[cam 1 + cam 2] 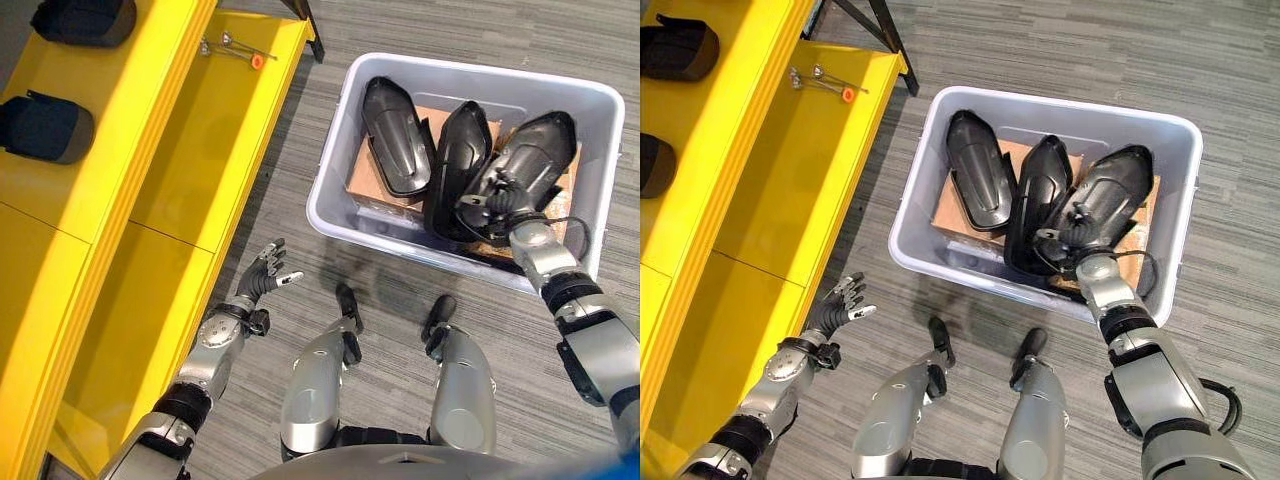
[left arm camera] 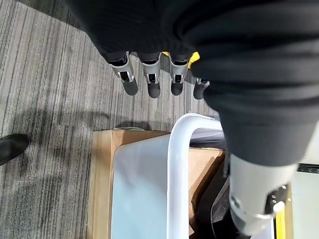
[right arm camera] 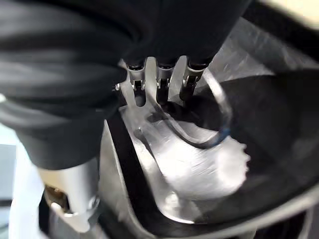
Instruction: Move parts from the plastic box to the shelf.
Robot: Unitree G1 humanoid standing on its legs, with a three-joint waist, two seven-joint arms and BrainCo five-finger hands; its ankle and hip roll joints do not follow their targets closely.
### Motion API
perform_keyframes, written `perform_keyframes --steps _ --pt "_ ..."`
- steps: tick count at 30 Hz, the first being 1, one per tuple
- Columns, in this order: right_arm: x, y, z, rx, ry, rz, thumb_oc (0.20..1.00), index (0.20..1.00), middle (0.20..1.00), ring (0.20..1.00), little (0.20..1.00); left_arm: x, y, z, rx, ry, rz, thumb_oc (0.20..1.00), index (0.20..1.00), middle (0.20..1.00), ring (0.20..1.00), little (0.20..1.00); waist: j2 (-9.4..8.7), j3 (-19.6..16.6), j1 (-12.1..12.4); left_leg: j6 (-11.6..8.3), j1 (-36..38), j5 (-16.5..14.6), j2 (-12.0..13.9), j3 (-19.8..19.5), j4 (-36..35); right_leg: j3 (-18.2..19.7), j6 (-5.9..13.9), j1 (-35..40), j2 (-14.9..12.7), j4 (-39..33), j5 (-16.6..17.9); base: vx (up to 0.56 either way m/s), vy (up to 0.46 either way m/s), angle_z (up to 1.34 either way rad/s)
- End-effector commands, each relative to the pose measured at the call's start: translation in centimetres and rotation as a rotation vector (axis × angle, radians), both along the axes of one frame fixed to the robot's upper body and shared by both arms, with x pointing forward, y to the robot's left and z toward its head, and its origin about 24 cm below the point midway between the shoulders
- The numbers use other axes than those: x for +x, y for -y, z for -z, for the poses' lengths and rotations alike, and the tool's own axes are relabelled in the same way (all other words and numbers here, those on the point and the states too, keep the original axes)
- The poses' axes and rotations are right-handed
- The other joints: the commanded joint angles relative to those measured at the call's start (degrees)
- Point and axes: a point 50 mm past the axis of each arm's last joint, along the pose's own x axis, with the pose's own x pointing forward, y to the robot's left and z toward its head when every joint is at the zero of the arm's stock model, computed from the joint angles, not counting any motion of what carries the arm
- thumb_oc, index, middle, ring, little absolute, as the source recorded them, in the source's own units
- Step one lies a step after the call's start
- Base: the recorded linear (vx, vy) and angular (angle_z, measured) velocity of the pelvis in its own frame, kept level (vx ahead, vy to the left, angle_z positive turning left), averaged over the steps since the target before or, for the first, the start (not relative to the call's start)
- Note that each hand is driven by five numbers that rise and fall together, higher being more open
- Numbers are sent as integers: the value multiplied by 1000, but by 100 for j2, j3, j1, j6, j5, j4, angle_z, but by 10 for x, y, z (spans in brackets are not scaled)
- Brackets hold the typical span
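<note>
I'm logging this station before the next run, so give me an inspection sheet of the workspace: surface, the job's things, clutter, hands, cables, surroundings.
Surface: grey striped carpet floor.
Job's things: grey plastic box on the floor holding three black parts over brown cardboard; yellow shelf on the robot's left, with two dark parts on its upper level.
Clutter: small metal tools with an orange piece on the lower shelf level.
Hands: left hand open, in the air beside the shelf, holding nothing; right hand in the box on the rightmost black part, open.
Cables: black cables by the right hand and along the right arm.
Surroundings: dark stand legs behind the shelf.
</note>
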Motion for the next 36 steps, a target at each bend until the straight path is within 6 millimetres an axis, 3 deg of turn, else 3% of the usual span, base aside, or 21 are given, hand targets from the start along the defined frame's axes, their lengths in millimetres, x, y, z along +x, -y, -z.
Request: perform_keyframes --steps 1,5,9,12,13,14,15,17,20,22,31,36 --pt "1 -13 -3 -62 39 -63 1000 1000 1000 1000 1000 -3 0 -6 -5 53 18 1000 1000 1000 1000 1000 -130 -82 130 -500 -33 -256 402 -13 235 34 398 -94 -154 284 -197 3 3 -6" --pt "1 -19 -6 -134 81 -31 1000 1000 1000 1000 1000 -3 0 -4 -6 45 22 1000 1000 1000 1000 1000 -145 -75 108 -490 -5 -266 412 15 236 33 410 -78 -157 270 -183 0 1 -1" --pt "0 -8 -10 -219 145 87 1000 1000 1000 1000 1000 -4 2 -1 -13 31 31 1000 1000 1000 1000 1000 -135 -69 87 -480 0 -273 410 17 235 53 414 -72 -132 240 -170 0 0 0" --pt "-1 10 -23 -380 275 250 1000 1000 1000 1000 1000 -3 6 0 -15 24 45 1000 1000 1000 1000 1000 -111 -54 63 -470 4 -270 390 3 211 71 445 -58 -98 189 -142 -8 5 -2" --pt "-4 12 -46 -463 496 333 1000 1000 1000 1000 1000 -3 12 2 -26 24 53 1000 1000 1000 1000 1000 -89 -49 24 -459 12 -270 357 -25 175 120 475 -47 -49 103 -104 -24 18 -11" --pt "-4 11 -48 -463 518 335 1000 1000 1000 1000 1000 -3 12 2 -28 25 53 1000 1000 1000 1000 1000 -89 -48 20 -458 14 -270 355 -26 171 124 478 -45 -45 94 -100 -18 61 -12" --pt "-14 -7 -76 -403 800 325 1000 1000 1000 1000 1000 -3 15 2 -44 29 42 1000 1000 1000 1000 1000 -99 -44 -90 -454 60 -280 327 -20 120 192 516 -14 8 0 -83 2 58 -13" --pt "-27 -24 -87 -274 923 316 1000 1000 1000 1000 1000 -5 19 3 -60 30 26 1000 1000 1000 1000 1000 -117 -55 -234 -443 127 -320 301 19 83 296 536 19 56 -101 -75 25 126 -17" --pt "-38 -34 -77 -181 908 318 1000 1000 1000 1000 1000 -9 22 6 -79 32 11 1000 1000 1000 1000 1000 -120 -48 -378 -434 210 -354 283 89 49 402 541 56 94 -200 -55 21 106 -21" --pt "-45 -31 -50 -75 799 368 1000 1000 1000 1000 1000 -14 23 8 -93 32 -1 1000 1000 1000 1000 1000 -104 -49 -467 -414 279 -374 253 153 12 474 547 96 109 -294 -22 18 116 -17" --pt "-49 -27 -3 98 532 460 1000 1000 1000 1000 1000 -12 27 6 -103 35 -16 1000 1000 1000 1000 1000 -110 -18 -488 -384 265 -403 226 214 17 487 541 99 111 -343 5 6 21 -3" --pt "-49 -36 0 122 522 440 1000 1000 1000 1000 1000 -11 29 4 -90 36 -12 1000 1000 1000 1000 1000 -109 4 -461 -381 200 -404 232 214 50 467 523 43 102 -288 -5 0 0 0"
